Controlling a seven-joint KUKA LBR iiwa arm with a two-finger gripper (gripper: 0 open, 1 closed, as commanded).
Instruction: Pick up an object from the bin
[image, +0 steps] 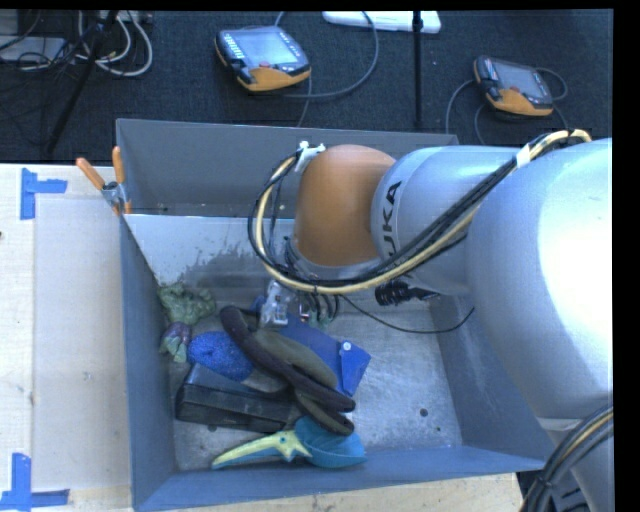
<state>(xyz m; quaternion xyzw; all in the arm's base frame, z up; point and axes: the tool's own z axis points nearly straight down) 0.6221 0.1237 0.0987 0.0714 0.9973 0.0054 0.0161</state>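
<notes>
My gripper (274, 304) reaches down from under the arm's wrist into the middle of the bin, and just its metal body shows. Right below it lie two long dark curved pieces (292, 368), crossing a flat blue sheet (333, 356). Left of these sits a blue bumpy ball (217, 353). The gripper is just above the upper end of the dark pieces; I cannot tell whether it touches them.
A green crumpled thing (184, 302) lies by the left wall. A black oblong block (232, 406) and a yellow-green and blue scoop-like toy (292, 447) lie toward the front. The big arm with its orange cover and cables overhangs the bin's back and right.
</notes>
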